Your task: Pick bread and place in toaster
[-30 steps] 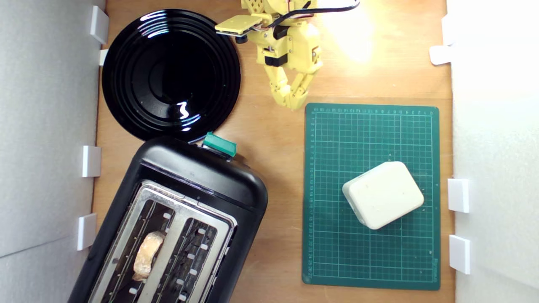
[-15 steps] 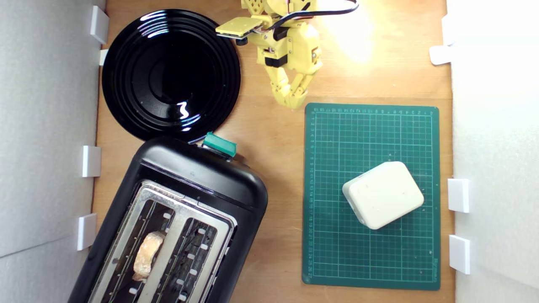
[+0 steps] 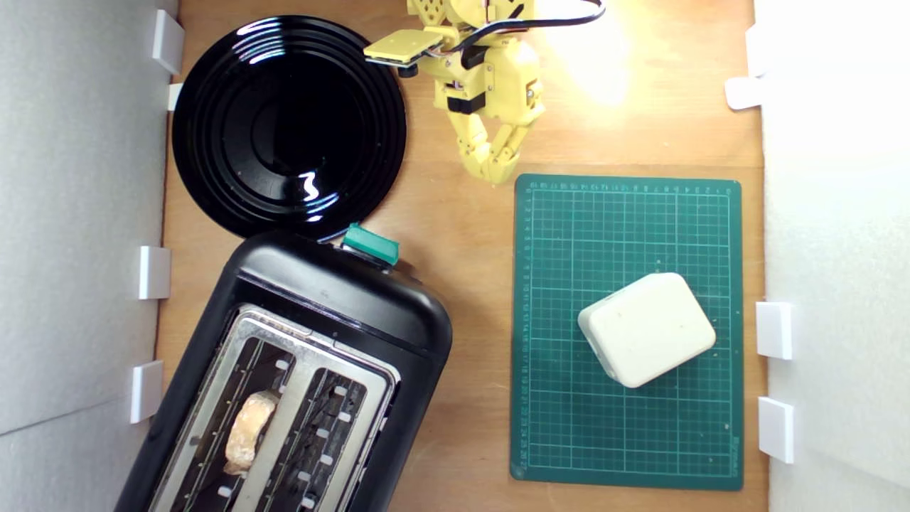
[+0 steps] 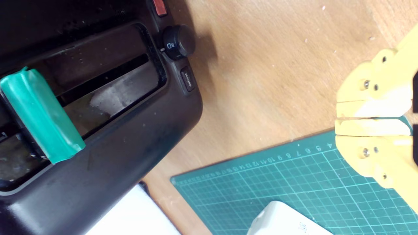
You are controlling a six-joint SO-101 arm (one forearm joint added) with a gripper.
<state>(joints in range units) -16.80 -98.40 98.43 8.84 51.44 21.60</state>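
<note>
Standing on edge in the toaster's (image 3: 298,370) slot at seven o'clock, the bread (image 3: 249,429) looks placed; the gripper (image 3: 492,171), pressed together and empty, hangs at twelve.

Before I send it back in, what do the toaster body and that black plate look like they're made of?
Toaster: body looks like black plastic with a soft sheen; the slotted top appears to be brushed metal. Plate: glossy black, mirror-sharp highlights on its rings, probably glazed ceramic or glass; can't tell which.

Tan bread (image 3: 247,431) stands in black toaster's (image 3: 334,299) slot.
</note>
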